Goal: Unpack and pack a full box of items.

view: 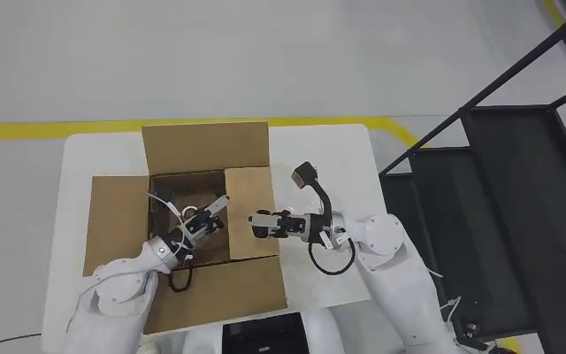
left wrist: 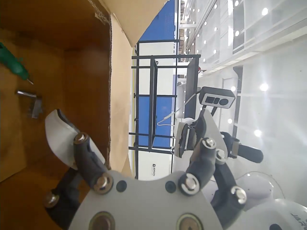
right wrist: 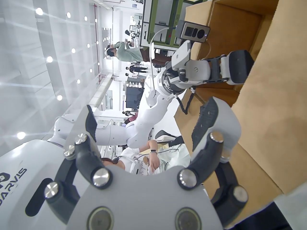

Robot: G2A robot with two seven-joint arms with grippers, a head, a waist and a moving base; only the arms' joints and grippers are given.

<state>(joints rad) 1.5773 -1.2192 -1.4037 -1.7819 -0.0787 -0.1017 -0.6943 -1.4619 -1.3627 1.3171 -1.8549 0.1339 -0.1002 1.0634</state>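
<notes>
Box flap [left wrist: 96, 96] between left jaws

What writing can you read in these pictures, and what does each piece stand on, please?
Right wrist housing: maker's mark, cut off at the edge.
White panel behind: small sideways logo.
Left wrist housing: a few letters, cut off.
Box: no print visible.

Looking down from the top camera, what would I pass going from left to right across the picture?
Left cardboard flap → left tool, over the open box → right tool → black metal steps.
</notes>
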